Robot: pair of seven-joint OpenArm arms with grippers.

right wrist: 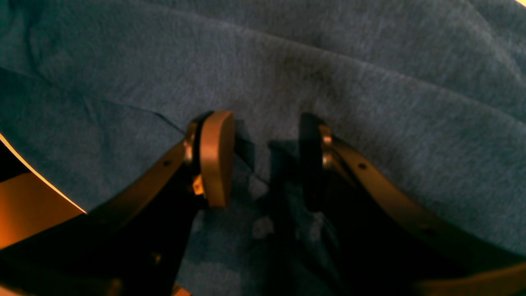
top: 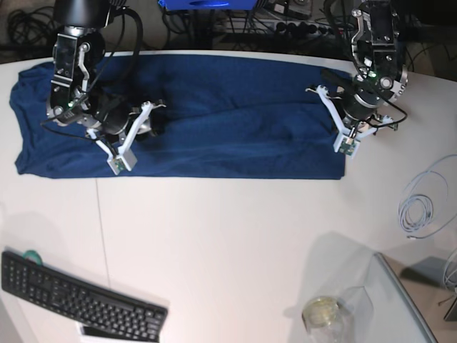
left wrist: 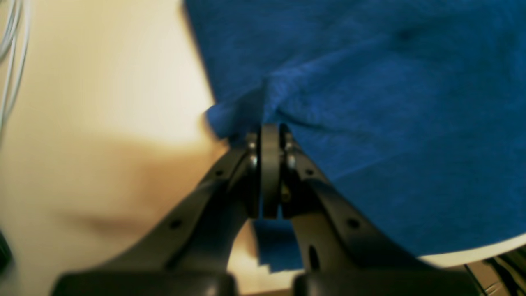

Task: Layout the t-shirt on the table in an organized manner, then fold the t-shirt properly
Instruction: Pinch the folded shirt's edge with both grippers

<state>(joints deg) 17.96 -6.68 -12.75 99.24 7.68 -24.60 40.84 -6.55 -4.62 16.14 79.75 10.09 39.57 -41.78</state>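
Two grippers on the t-shirt (top: 214,114), which lies as a long band across the far half of the table (top: 228,236), long axis left-right in the base view. Our left gripper (left wrist: 270,135) has its jaws pinched on a bunched fold at the band's end edge. Our right gripper (right wrist: 267,160) sits well in from the opposite end, jaws parted over flat cloth, nothing held. We judge the next pull should run along that long axis, away from the right arm, to stretch the band flat.
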